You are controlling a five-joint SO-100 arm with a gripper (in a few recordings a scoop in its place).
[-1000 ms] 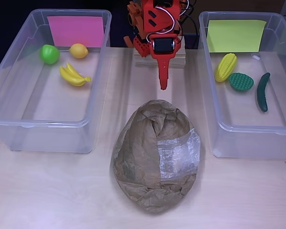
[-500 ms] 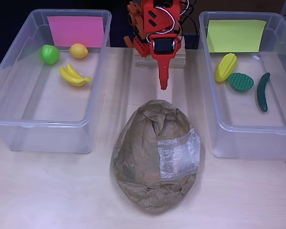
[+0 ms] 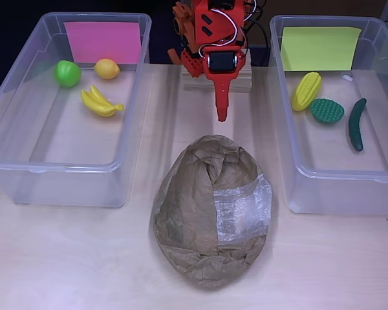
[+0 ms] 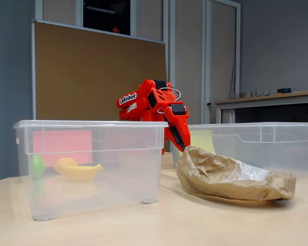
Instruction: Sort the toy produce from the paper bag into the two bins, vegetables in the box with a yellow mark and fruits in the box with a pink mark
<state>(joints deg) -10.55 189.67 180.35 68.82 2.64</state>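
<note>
The crumpled brown paper bag (image 3: 212, 210) (image 4: 227, 175) lies on the table between the two clear bins, its contents hidden. My red gripper (image 3: 221, 116) (image 4: 182, 147) points down just behind the bag, shut with nothing in it. The pink-marked bin (image 3: 16, 139) (image 4: 92, 169) on the left holds a green round fruit (image 3: 67, 72), a lemon (image 3: 107, 68) and a banana (image 3: 100, 101). The yellow-marked bin (image 3: 297, 181) on the right holds a corn cob (image 3: 306, 91), a green bumpy vegetable (image 3: 326, 110) and a cucumber (image 3: 356, 124).
The arm's base stands on a wooden block (image 3: 216, 77) at the table's back edge. Bare table lies in front of the bins and bag. A brown board stands behind the table in the fixed view.
</note>
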